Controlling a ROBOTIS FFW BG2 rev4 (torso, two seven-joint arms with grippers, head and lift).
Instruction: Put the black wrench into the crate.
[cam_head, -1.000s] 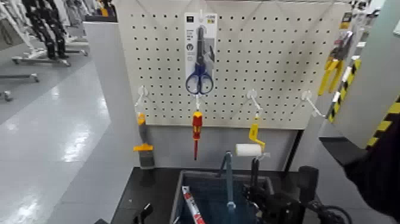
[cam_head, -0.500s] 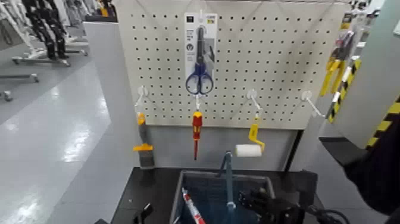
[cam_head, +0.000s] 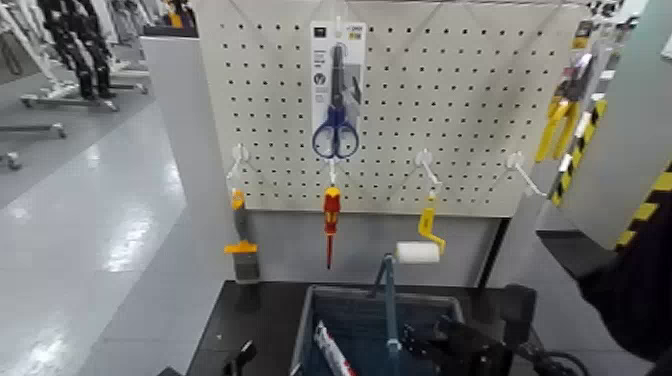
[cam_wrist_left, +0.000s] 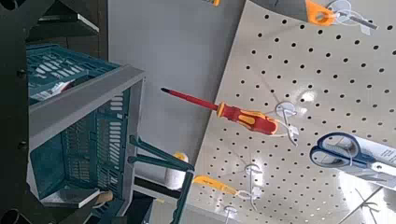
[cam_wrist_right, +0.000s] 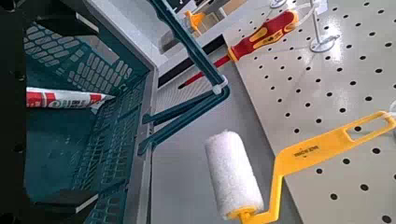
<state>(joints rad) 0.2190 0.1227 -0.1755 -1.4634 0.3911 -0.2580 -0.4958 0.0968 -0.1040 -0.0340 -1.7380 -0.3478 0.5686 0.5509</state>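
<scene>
Black tabletop (cam_head: 250, 320) bears crate (cam_head: 372, 300); pegboard (cam_head: 450, 110) behind.

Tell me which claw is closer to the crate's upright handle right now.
Right. The right claw sits low over the crate, just beside its handle. The left claw is outside the crate's left wall.

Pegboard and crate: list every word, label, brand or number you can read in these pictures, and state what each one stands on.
None can be read.
scissors pack: print on the card, too blurred.
paint roller: dark marking on its yellow handle, too small.
white-and-red tube in the crate: no legible print.
pegboard: bare of text.
</scene>
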